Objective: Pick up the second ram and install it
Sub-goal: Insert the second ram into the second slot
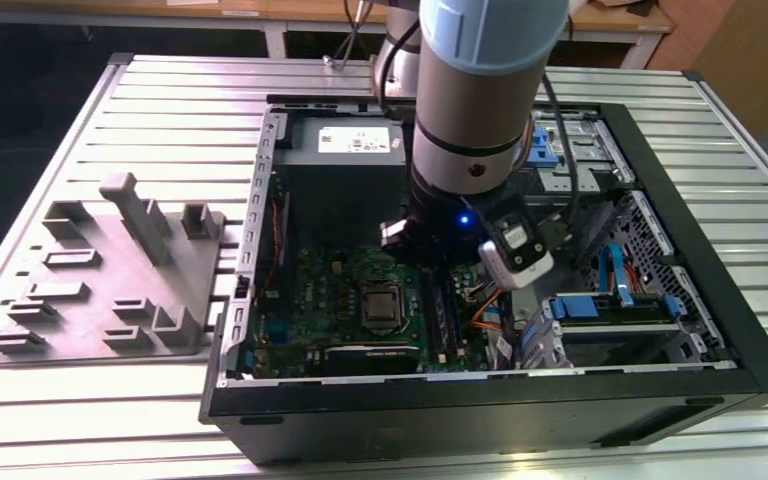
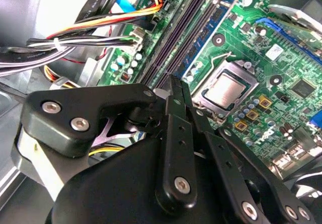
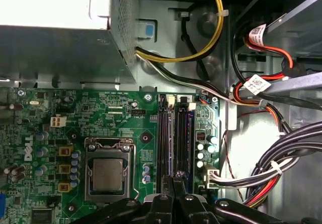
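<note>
Apparently second ram (image 2: 172, 79) = thin dark blade seen edge-on, pinched in the clenched gripper (image 2: 175, 96) | just above memory sockets (image 3: 162, 138), beside CPU (image 3: 107, 175) | risk: blade off-line with socket jams or bends under pressing; cables (image 3: 292, 148) near.

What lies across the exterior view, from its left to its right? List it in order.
Grey moulded tray → computer case's left wall → processor → robot arm → drive cage with blue clips → case's right wall.
</note>
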{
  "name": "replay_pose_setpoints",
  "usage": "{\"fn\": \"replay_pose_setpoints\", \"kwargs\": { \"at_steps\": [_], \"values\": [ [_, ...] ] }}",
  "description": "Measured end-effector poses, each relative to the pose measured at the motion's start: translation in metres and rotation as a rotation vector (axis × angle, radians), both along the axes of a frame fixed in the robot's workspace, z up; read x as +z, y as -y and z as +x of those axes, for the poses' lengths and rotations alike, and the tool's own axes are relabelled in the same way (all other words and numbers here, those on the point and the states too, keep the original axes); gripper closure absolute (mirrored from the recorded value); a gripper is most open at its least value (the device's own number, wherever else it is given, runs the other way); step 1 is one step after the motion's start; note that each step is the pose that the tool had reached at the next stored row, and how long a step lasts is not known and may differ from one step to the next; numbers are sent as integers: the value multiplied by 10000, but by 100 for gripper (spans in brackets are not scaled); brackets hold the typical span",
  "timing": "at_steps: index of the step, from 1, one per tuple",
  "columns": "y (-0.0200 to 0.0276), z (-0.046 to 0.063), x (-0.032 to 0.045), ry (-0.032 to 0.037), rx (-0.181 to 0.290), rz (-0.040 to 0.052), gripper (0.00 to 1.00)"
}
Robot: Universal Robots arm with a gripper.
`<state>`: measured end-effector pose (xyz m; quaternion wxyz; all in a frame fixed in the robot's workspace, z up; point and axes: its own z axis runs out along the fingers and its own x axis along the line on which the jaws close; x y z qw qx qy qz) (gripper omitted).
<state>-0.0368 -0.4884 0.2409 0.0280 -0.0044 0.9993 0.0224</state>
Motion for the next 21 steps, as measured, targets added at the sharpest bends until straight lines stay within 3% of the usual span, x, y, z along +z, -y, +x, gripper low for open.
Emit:
{"fn": "replay_pose_setpoints", "kwargs": {
  "at_steps": [2,5,21],
  "values": [
    [0,0,-15,-1,0,11,92],
    [0,-1,-25,-1,0,115,92],
    [0,-3,-92,-1,-1,123,92]
  ]
}}
